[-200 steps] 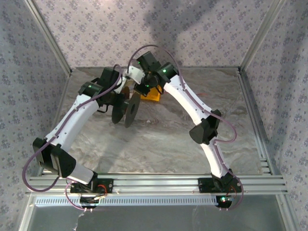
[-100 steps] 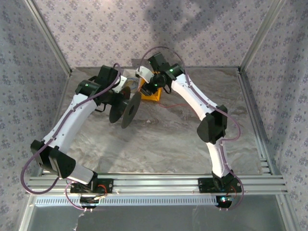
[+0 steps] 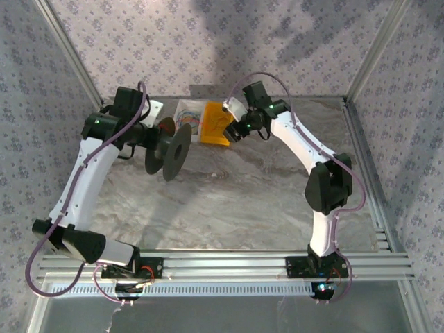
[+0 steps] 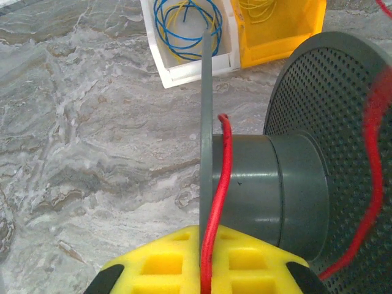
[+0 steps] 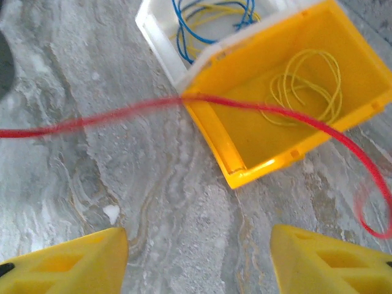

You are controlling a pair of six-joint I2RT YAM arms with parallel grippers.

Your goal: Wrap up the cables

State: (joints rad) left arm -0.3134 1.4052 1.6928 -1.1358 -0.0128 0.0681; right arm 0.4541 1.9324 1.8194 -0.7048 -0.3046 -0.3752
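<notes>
The dark grey spool hangs above the table at the left, its perforated flange and its core close to the left wrist camera. My left gripper is shut on the thin edge of the near flange. The red cable runs down over that edge into the seam between the yellow pads. It also curves blurred across the far flange. My right gripper is open with bare table between its fingers. The red cable stretches across above it, over the corner of the yellow bin.
A yellow bin with a yellow wire coil and a white bin with blue and yellow wires stand at the back middle. The marble table is fenced by aluminium rails and patterned walls.
My left arm has swung left and back, carrying the spool with it. My right gripper has pulled away from the spool to the right, beside the yellow bin.
</notes>
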